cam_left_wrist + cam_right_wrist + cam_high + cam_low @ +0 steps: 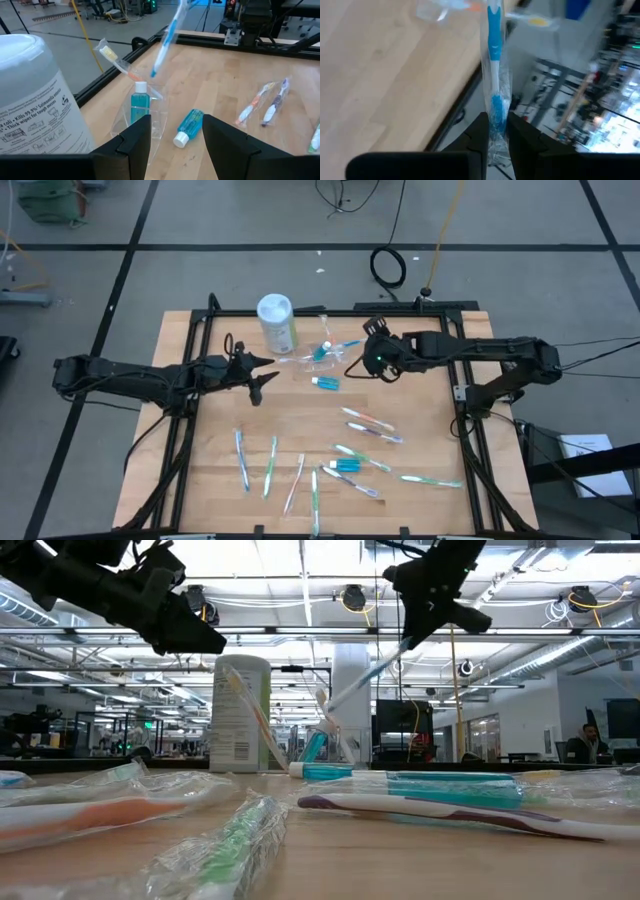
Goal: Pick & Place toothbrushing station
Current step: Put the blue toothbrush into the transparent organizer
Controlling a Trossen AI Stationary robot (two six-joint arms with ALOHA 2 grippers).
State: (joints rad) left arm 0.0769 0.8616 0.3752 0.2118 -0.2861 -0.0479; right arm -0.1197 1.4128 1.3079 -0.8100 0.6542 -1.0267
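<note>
Blue toothbrush point(493, 60) between right fingers point(519, 135)

The high camera looks straight down on the whole desk point(420, 405). The low camera sits at desk height, looking across into the room. Each wrist camera looks close past its own tool. All four see the clear holder point(145, 112).

twelve toothbrushes point(270, 466), three mouthwash bottles point(326, 383), one holder point(318, 360), one wipes canister point(276, 323)
</note>
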